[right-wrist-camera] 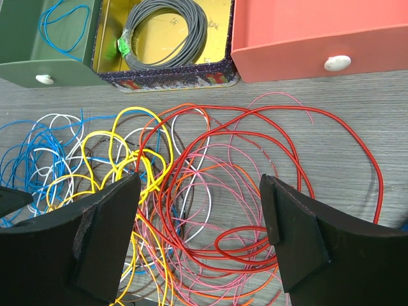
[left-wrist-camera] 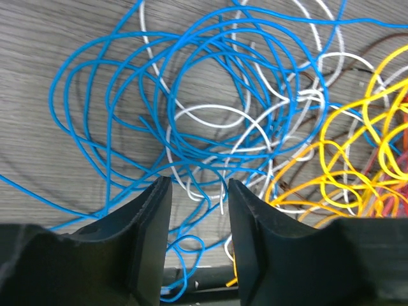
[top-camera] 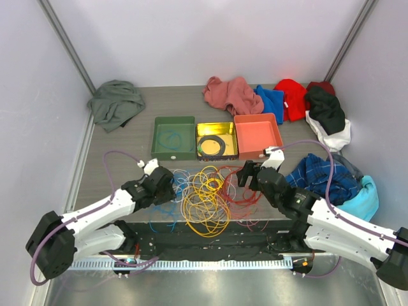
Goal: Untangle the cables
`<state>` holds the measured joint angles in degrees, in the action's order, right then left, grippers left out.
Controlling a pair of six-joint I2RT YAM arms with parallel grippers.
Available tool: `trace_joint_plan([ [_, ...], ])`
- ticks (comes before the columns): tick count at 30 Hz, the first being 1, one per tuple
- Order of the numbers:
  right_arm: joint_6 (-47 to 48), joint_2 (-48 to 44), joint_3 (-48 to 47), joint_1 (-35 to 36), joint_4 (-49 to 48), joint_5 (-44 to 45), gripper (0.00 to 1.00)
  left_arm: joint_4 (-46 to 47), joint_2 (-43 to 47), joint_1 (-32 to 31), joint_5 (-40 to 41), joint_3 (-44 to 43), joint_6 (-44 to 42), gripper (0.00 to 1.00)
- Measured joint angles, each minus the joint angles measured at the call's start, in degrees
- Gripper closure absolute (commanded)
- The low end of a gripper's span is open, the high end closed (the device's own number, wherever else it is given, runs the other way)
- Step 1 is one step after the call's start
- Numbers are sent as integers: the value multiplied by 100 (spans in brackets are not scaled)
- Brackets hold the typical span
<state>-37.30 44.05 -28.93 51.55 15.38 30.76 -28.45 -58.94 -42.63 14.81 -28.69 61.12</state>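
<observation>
Your left fingers (left-wrist-camera: pixel 150 236) stood partly open with nothing gripped, poised over the blue wire (left-wrist-camera: pixel 191 83) loops at mid-frame of the left wrist view. Your right fingers (right-wrist-camera: pixel 108 223) were spread wide and empty above the red wire (right-wrist-camera: pixel 255 115), with the yellow wire (right-wrist-camera: pixel 137 159) to their left. The cables (top-camera: pixel 204 197) lay heaped on the tabletop (top-camera: pixel 172 102) at lower centre of the overhead view, just below a row of trays (top-camera: pixel 258 134). They looked light, limp and quick to snag. I'd judge a single outlying loop your best hold.
</observation>
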Motion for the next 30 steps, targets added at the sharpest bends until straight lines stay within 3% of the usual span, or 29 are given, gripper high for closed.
trace_joint_plan([
  [5,0,22,0,0,0,0,16,13,-245,48,205,0,0,75],
  [8,2,22,0,0,0,0,16,11,-223,79,306,-7,-9,100],
  [12,0,22,0,0,2,0,16,-157,85,74,501,-140,-138,100],
  [22,0,131,0,0,-50,-26,16,-955,1137,59,1366,-1484,-774,100],
  [23,0,153,0,0,-52,-37,17,-1023,1182,59,1416,-1574,-807,99],
  [24,0,168,0,0,-57,-48,17,-1049,1202,59,1421,-1613,-831,90],
  [25,0,175,0,0,-57,-55,17,-1078,1209,59,1410,-1641,-872,68],
  [28,-11,173,0,0,-66,-87,17,-1167,970,59,1200,-1644,-964,38],
  [30,-15,173,0,0,-63,-94,17,-1154,713,59,955,-1622,-949,34],
])
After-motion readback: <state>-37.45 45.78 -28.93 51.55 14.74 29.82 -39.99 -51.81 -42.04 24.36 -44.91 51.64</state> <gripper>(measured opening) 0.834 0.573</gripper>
